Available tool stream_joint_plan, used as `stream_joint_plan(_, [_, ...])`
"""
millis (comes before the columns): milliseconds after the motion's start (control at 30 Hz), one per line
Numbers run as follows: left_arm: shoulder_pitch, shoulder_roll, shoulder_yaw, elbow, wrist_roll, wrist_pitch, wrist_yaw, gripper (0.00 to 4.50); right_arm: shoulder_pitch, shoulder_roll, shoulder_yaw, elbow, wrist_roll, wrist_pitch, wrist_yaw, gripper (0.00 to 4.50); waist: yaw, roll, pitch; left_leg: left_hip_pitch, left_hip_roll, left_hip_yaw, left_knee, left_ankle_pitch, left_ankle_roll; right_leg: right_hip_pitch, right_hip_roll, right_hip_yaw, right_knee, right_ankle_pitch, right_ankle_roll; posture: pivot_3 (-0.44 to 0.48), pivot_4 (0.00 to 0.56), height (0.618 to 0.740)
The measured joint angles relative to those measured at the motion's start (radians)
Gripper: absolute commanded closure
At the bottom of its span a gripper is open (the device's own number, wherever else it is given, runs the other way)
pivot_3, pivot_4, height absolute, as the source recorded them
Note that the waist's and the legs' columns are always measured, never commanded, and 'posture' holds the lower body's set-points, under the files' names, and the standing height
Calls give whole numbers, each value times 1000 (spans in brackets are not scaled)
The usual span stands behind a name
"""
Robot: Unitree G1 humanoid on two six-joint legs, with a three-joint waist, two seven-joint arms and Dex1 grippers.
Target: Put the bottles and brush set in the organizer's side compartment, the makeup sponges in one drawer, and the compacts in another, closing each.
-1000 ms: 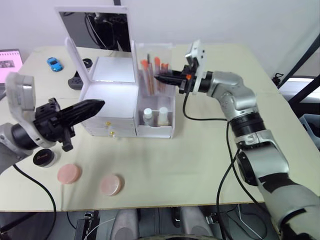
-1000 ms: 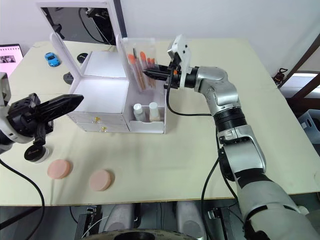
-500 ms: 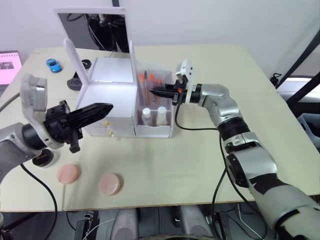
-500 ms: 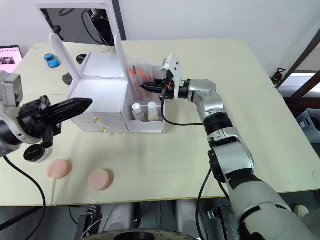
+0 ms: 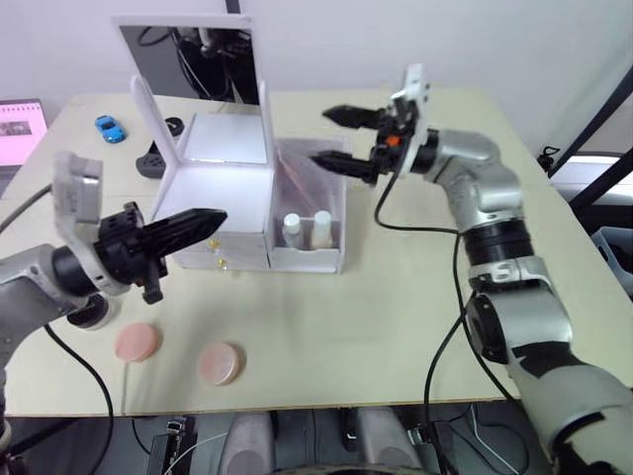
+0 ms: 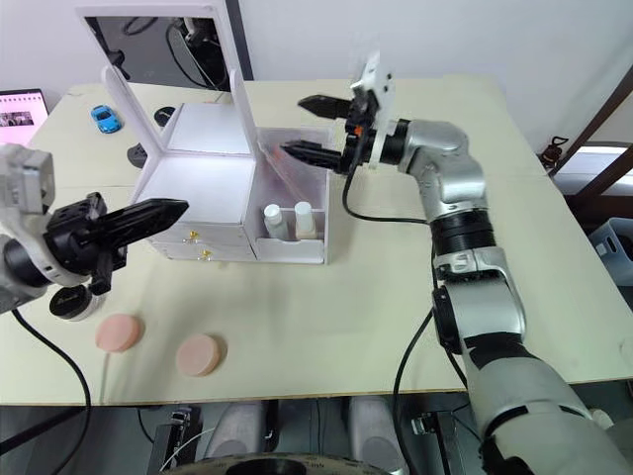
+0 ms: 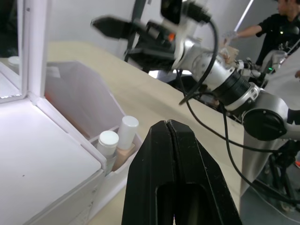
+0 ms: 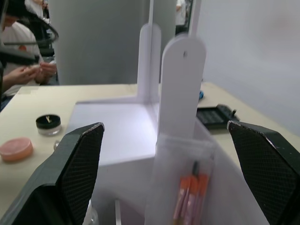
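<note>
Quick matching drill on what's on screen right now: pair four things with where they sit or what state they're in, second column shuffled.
Column one:
1. right gripper
2. left gripper
3. two bottles
4. pink makeup sponges

Column two:
A. standing in the organizer's side compartment
B. lying on the table near its front edge
C. fingers spread wide above the side compartment
D. fingers pressed together, pointing at the organizer

Pairs: 1-C, 2-D, 3-A, 4-B

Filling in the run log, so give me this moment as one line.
right gripper: open above side compartment | brush set: inside | left gripper: shut, near drawers | sponges, compact: on table
</note>
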Motion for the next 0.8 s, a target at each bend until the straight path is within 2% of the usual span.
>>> stream_joint_plan(200, [-16,0,-10,24,29,-2,-32,4500,92,-93,3,-352,101,282,-57,44,-3,0,0,2,0,0,0,0,0,0,0,0,1,0,0,0,150,723])
stream_joint_plan(267, [-19,0,-22,31,43,-6,-42,4500,99,-106,28,-438,101,352,-105,551,-6,0,0,4,0,0,0,0,0,1,0,1,1,0,0,0,150,723])
stream_joint_plan(300, [-22,-1,-29,34,51,-10,-48,4500,99,-105,47,-464,91,371,-131,896,-6,0,0,5,0,1,0,0,0,2,0,1,2,0,-1,0,150,723])
stream_joint_plan(400, [-35,-3,-30,53,80,-20,-67,4500,109,-88,116,-497,38,399,-214,2467,-5,0,0,7,0,0,0,0,0,3,0,1,2,0,-2,0,150,723])
stream_joint_plan(533, [-45,-3,-30,73,117,-34,-86,4500,107,-42,193,-439,-45,375,-283,4477,-5,0,0,7,0,1,1,0,0,4,0,1,2,0,-3,0,150,723])
stream_joint_plan(800, [-51,-9,-39,77,151,-38,-96,4500,0,57,291,-143,-190,218,-295,4477,-6,0,0,6,0,1,-1,0,0,3,1,2,2,0,-2,0,150,723])
